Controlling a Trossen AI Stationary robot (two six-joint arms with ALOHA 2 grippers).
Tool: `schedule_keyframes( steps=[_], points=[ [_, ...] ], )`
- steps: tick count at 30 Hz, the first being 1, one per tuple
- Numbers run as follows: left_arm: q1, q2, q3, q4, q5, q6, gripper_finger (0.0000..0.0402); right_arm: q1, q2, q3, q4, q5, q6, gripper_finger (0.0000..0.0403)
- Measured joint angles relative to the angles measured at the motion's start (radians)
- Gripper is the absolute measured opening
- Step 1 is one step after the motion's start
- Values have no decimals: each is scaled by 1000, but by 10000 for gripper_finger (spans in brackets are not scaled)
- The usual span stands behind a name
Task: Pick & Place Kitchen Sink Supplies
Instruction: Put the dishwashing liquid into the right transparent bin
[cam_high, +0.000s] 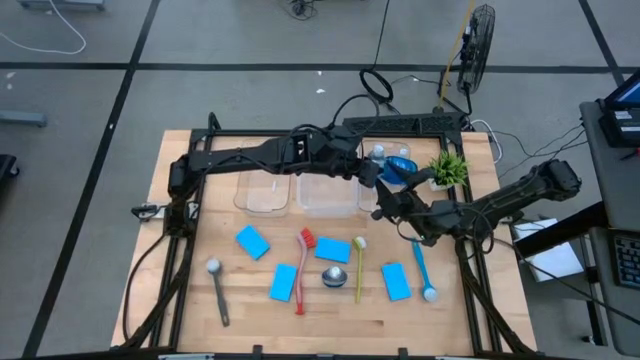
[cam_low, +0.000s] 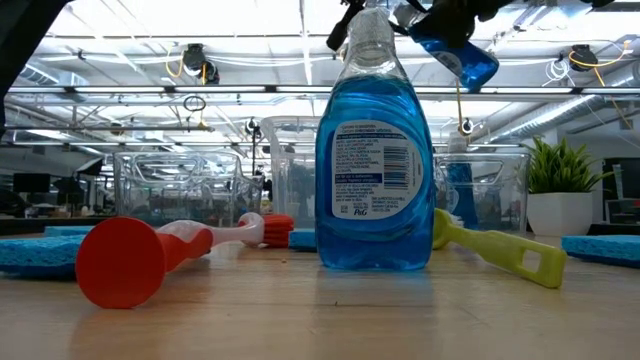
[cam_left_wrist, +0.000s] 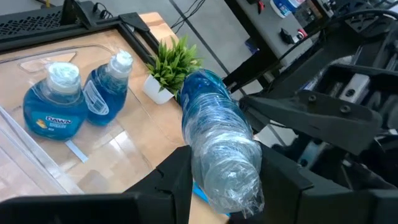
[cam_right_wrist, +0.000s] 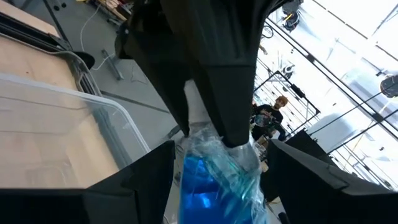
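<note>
My left gripper (cam_high: 373, 177) reaches over the clear bins and is shut on a small blue bottle (cam_left_wrist: 214, 134), lifted and tilted above the table's far right part; the low view shows the bottle (cam_low: 455, 50) high up. My right gripper (cam_right_wrist: 217, 186) is open, one finger on each side of that bottle's blue body. Two more bottles (cam_left_wrist: 68, 99) stand in the right bin. Another bottle (cam_low: 372, 150) stands upright on the table. Several blue sponges (cam_high: 283, 282) lie flat, along with red (cam_high: 304, 265), yellow-green (cam_high: 359, 265), blue (cam_high: 423, 270) and grey (cam_high: 217, 290) brushes. My left gripper pinches the bottle's clear upper end (cam_left_wrist: 227, 168), by the white cap (cam_right_wrist: 196, 112), between its two fingers (cam_left_wrist: 177, 183). The bottle is lifted clear and tilted, its blue base pointing away from the fingers. My right gripper flanks the bottle's blue body (cam_right_wrist: 208, 180); whether its fingers (cam_right_wrist: 146, 180) touch it, I cannot tell.
Three clear bins (cam_high: 328, 192) sit in a row at the table's far side. A small green plant (cam_high: 448, 167) in a white pot stands right of them, close under the arms. The sponges and brushes take up the table's near middle.
</note>
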Motion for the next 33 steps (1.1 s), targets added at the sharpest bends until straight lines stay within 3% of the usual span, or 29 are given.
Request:
schedule_keyframes(
  steps=[8,19,33],
  points=[
    [-5,0,0,0,-1,-4,140,-1,0,0,1,-3,30,239],
    [-4,11,0,11,-16,-8,140,-1,0,0,2,7,31,177],
    [5,15,0,24,-4,3,140,-7,0,0,0,20,77,154]
  ],
)
